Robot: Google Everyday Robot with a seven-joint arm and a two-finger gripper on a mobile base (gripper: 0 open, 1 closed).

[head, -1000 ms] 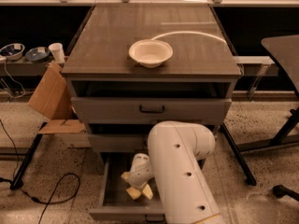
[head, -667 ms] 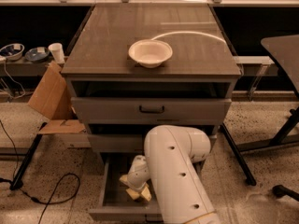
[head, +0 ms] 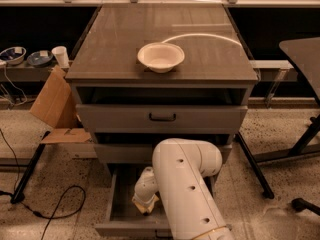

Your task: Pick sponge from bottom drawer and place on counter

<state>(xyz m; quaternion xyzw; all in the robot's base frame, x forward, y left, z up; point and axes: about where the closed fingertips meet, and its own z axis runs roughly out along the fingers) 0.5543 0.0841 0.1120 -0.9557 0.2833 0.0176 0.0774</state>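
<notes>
Shows the gripper [head: 146, 202] low inside the open bottom drawer [head: 125, 229], with the sponge [head: 144, 207] right at its tip — pale yellow, partly hidden. Well above the gripper, finds the white bowl [head: 160, 57] resting upright on the counter [head: 110, 44].

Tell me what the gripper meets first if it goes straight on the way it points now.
Most likely the sponge, which lies right below the gripper inside the bottom drawer. Whether they touch is unclear.

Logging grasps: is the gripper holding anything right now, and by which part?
Cannot tell: the gripper is down in the bottom drawer, at the sponge.
</notes>
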